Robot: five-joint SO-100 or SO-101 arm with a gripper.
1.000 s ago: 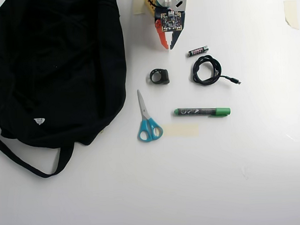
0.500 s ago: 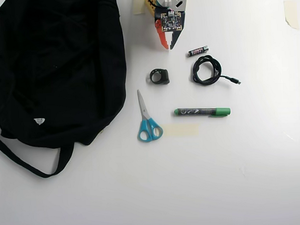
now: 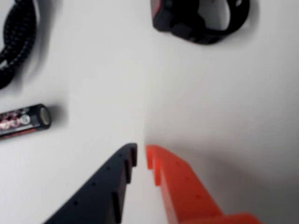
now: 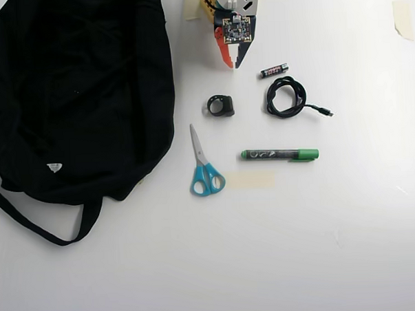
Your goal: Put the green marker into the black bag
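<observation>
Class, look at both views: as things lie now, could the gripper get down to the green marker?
Probably yes. The marker lies alone on bare table, apart from the cable and scissors. The gripper, nearly shut and empty, has nothing directly between it and the marker.

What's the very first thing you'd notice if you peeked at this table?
The huge black bag fills the upper left of the overhead view, far bigger than anything else. Next come the bright colours: the blue-handled scissors in the middle and the green marker lying flat just right of them. At the top edge, the gripper, with one orange and one dark finger, hangs nearly shut over bare table, beside a small battery.
</observation>
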